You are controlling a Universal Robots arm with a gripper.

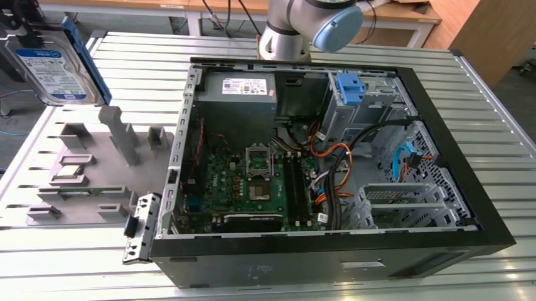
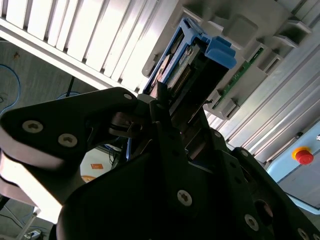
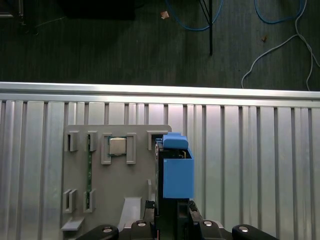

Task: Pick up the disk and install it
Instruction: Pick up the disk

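The disk (image 1: 46, 72), silver with a white-and-blue label and blue side rails, hangs upright in the air at the exterior view's far left, above the grey fixture plate (image 1: 84, 169). My gripper (image 1: 24, 30) grips it from above, dark against the disk's top edge. In the first wrist view the disk (image 3: 175, 172) is edge-on with its blue rail facing the camera, and my gripper (image 3: 172, 222) is shut on it. In the second wrist view the black fingers (image 2: 162, 125) clamp the disk (image 2: 192, 65).
An open computer case (image 1: 469, 207) lies on the slatted metal table, with a blue bracket (image 1: 350, 88) at its drive bay and a grey box (image 1: 237, 94) beside it. The arm's base (image 1: 289, 34) stands behind the case. The fixture plate (image 3: 115, 195) holds a chip (image 3: 118, 146).
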